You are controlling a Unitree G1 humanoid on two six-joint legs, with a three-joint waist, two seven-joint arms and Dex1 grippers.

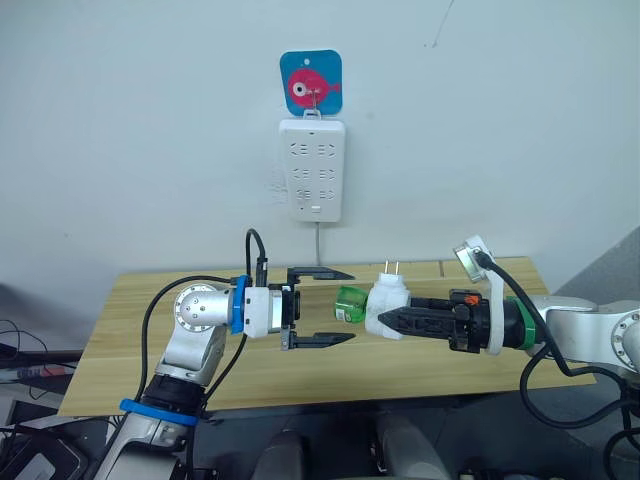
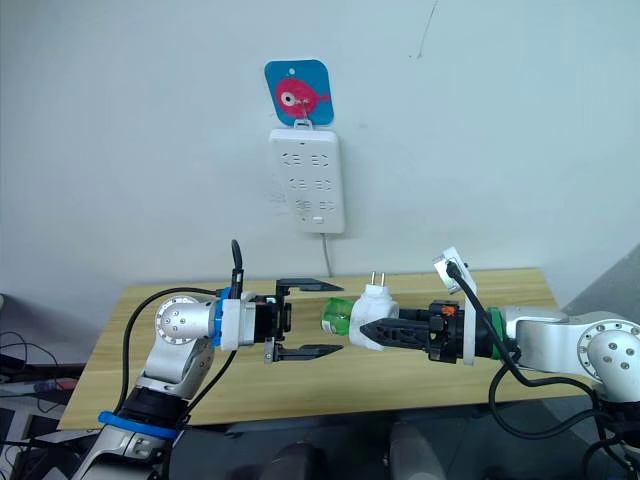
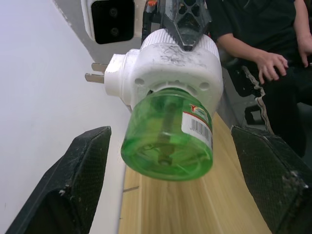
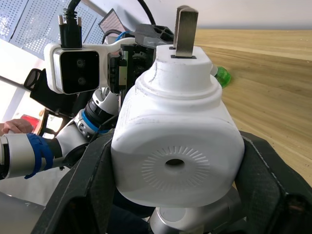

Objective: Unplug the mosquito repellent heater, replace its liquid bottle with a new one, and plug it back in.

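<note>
Silver arms with blue or green rings, black cables, white wrist housings, black jaws.

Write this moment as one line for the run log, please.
heater: unplugged, held by right pincer | green bottle: still attached | left pincer: open, facing bottle | power strip: on wall

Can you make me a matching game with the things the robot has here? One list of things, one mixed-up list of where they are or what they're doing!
Things:
1. mosquito repellent heater
2. green bottle
3. left gripper
4. power strip

Places or states:
A. hanging on the wall under a blue fish sticker
B. open, fingers on either side of the bottle
C. squeezed in the right gripper, prongs pointing up
D. sticking out of the heater toward the left gripper

Pairs: 1-C, 2-D, 3-B, 4-A
</note>
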